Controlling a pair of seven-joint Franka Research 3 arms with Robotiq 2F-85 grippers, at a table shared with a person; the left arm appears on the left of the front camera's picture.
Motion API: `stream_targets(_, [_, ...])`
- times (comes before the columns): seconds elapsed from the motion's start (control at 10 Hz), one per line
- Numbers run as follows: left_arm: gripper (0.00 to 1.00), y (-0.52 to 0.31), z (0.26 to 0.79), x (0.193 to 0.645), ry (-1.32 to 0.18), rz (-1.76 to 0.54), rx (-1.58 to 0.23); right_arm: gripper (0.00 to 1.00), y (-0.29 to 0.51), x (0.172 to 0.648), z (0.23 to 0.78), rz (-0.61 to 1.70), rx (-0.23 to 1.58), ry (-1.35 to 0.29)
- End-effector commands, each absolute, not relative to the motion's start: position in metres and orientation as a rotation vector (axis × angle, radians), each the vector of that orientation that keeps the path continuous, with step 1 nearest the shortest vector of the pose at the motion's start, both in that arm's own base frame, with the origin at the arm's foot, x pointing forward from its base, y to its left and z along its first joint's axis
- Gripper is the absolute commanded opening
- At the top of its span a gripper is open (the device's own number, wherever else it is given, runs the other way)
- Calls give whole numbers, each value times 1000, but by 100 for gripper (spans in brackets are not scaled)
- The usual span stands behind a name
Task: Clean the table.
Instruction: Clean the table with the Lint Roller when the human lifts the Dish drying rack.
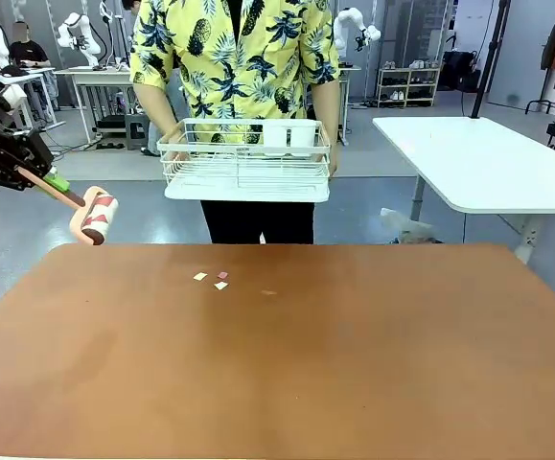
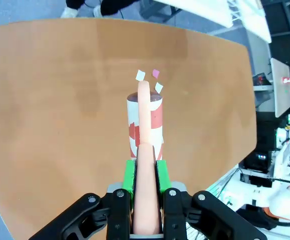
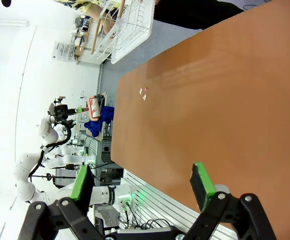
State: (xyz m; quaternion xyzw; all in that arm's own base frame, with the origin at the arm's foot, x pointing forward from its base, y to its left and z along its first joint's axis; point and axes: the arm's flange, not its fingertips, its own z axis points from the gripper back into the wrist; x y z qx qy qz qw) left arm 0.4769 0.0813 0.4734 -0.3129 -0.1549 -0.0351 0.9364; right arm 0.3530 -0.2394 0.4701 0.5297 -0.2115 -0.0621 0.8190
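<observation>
The terracotta table (image 1: 354, 364) spreads across the front view, with three small paper scraps (image 1: 215, 280) lying left of centre toward the far edge. My left gripper (image 1: 55, 182) hangs above the table's far left corner, shut on the peach handle of a lint roller (image 1: 93, 216) with a red-and-white roll. In the left wrist view the roller (image 2: 145, 125) points out from between the green pads (image 2: 128, 176), with the scraps (image 2: 149, 80) just beyond its tip. My right gripper (image 3: 142, 187) is open over the table's near edge (image 3: 195, 125), nothing between its fingers.
A person in a yellow printed shirt stands at the far side holding a white wire basket (image 1: 246, 158) above the table's edge. A white table (image 1: 488, 158) with rounded corners stands at the back right. A faint mark (image 1: 269, 292) lies right of the scraps.
</observation>
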Motion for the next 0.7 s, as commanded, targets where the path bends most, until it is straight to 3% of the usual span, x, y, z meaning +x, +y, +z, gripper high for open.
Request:
stream_targets(0.0, [21, 78, 449, 479, -345, -69, -552, 100, -240, 353, 473, -124, 1143, -463])
stream_targets(0.6, [21, 62, 336, 547, -151, -45, -715, 100, -240, 353, 473, -124, 1143, -463])
